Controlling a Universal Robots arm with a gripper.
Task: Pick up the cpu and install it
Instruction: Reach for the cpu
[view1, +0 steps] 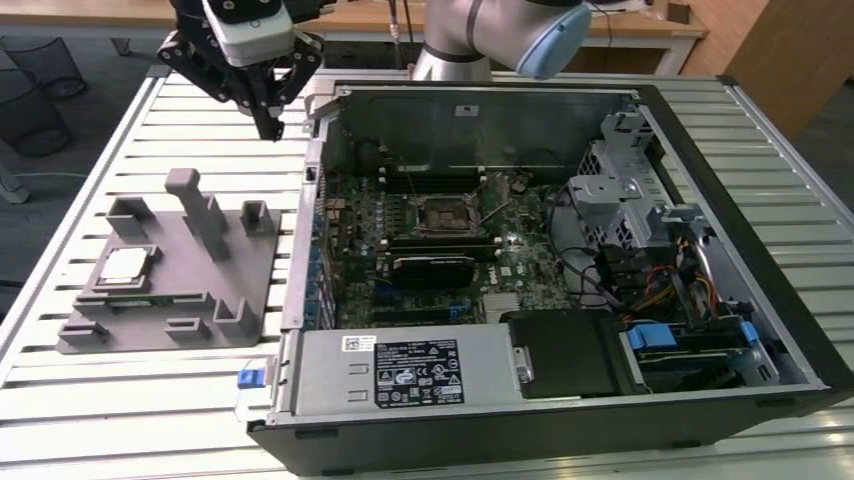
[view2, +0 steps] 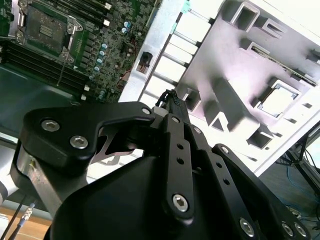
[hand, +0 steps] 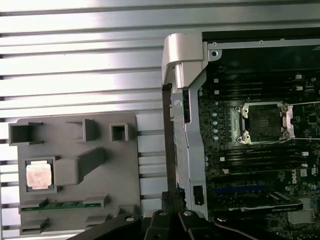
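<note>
Gripper (view1: 274, 130) high up, fingers (view2: 172, 107) pressed together, holding nothing. Cpu (view1: 124, 265) sits in grey fixture (view1: 180, 275), nearer and toward exterior view's left of gripper.

This looks like a robotics lab or workshop. A slatted metal bench (view1: 134, 400) carries an opened desktop computer case (view1: 747, 180) with its motherboard (view1: 360, 230) bared, and a grey plastic fixture (view1: 227, 270) lies at the exterior view's left. A robot arm (view1: 467, 35) rises at the far side, with a wooden desk (view1: 641, 25) behind and wire-mesh bins (view1: 27, 110) on the floor.
</note>
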